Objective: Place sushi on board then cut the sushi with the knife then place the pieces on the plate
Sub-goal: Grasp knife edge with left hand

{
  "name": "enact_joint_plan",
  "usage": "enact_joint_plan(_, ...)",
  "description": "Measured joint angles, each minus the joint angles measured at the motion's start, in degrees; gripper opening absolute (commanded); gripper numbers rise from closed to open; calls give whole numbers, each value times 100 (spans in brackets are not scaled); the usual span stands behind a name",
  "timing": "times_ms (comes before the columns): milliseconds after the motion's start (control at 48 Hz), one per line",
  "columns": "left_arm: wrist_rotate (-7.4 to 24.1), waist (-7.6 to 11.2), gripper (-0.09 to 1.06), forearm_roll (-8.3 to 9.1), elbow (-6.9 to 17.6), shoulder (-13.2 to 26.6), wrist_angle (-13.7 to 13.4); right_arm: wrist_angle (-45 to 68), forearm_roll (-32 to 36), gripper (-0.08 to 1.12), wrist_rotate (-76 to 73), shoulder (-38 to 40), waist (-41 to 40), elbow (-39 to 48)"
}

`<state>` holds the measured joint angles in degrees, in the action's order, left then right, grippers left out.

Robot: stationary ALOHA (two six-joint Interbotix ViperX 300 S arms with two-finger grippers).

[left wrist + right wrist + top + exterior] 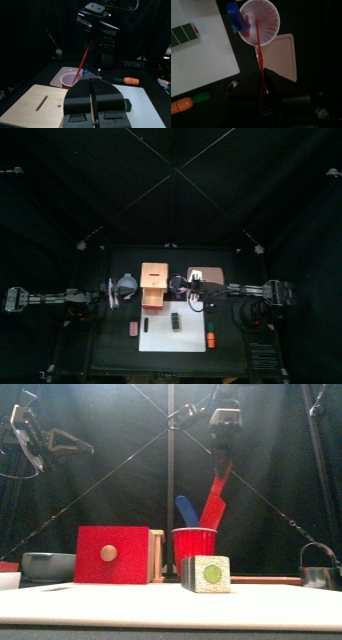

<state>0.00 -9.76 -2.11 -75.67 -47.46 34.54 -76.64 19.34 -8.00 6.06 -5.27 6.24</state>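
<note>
A dark green sushi roll [174, 321] lies on the white cutting board [187, 336], near the table's middle and toward 6 o'clock. Seen from the front, its end face is pale green.

At 12 o'clock from the roll stands a red cup [195, 543]. A blue knife [187, 511] leans in it. A red knife [217, 496] rises steeply from the cup's mouth, and the right gripper [225, 426] clamps its upper end, high above the cup.

At 1 o'clock from the roll lies the pink tray [283, 54]. At 11 o'clock sits a pale wooden box [155, 286] with a red drawer front. A toy carrot [183, 104] lies off the board's edge at 4 o'clock.

A blue-grey bowl [47, 565] sits at 9 o'clock of the box.

The left gripper [92, 87] hangs raised on the 9 o'clock side, its jaws pressed together on nothing.
</note>
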Motion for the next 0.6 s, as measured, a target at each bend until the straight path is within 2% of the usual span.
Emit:
enact_joint_plan(208, -9, 0, 10, 0, 79, 0, -9, 299, 97, 51, -360, 1072, 185, 554)
enact_joint_plan(396, 0, 0, 10, 9, 281, 35, -26, 1204, -9, 51, -861, 2153, 448, 1380)
enact_joint_plan(458, 0, 26, 10, 9, 387, 97, -105, 1679, -70, 51, -914, 2452, 545, 1731)
enact_joint_plan(604, 0, 105, 12, 35, 703, 396, -492, 3252, -255, 51, -923, 2936, 677, 2663)
